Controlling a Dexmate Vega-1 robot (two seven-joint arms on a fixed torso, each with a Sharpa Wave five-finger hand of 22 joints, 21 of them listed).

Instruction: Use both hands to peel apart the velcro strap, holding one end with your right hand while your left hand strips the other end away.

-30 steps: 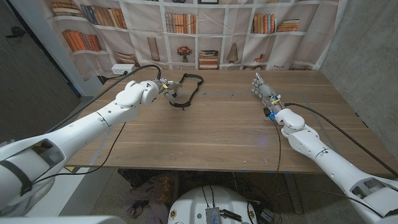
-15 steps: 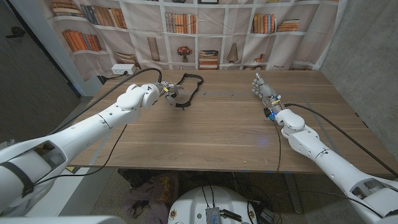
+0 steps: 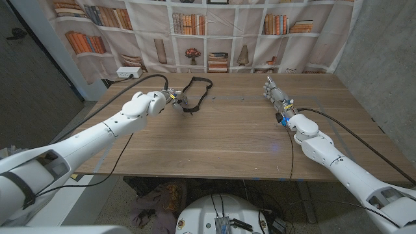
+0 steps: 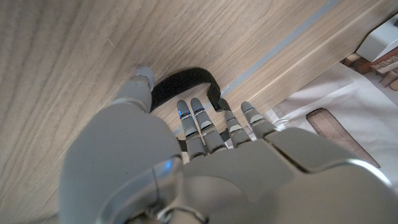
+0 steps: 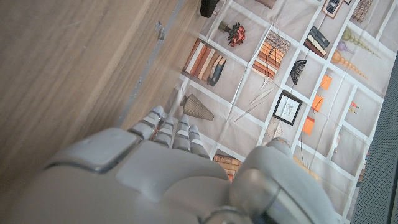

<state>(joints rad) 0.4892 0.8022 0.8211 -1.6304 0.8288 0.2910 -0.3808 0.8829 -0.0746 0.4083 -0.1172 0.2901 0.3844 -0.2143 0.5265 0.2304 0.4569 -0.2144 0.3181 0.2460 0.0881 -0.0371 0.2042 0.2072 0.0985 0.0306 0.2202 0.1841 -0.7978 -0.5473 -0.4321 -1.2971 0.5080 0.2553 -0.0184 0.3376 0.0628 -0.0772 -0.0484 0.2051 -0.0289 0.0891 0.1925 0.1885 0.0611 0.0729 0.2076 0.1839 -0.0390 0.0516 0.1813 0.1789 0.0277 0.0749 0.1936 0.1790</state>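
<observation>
The black velcro strap (image 3: pixel 198 90) lies as a closed loop on the wooden table (image 3: pixel 227 136), at the far left of centre. My left hand (image 3: pixel 173 97) is at the strap's near left end. In the left wrist view its thumb (image 4: pixel 142 77) and fingers (image 4: pixel 198 115) stand on either side of the strap (image 4: pixel 183 84), with the strap's curve showing in the gap between them and no grip closed on it. My right hand (image 3: pixel 277 93) stands far to the right with fingers extended and holds nothing; its back (image 5: pixel 155 168) shows over bare wood.
A white power strip (image 3: pixel 127 73) sits at the table's far left corner with a black cable (image 3: pixel 140 78) running from it leftward to the table's edge. A printed bookshelf backdrop (image 3: pixel 227 32) hangs behind the table's far edge. A cable trails from my right wrist (image 3: pixel 338 127).
My left hand has moved a little down, closer onto the strap's near end. The strap has barely shifted. The right hand has not moved.
</observation>
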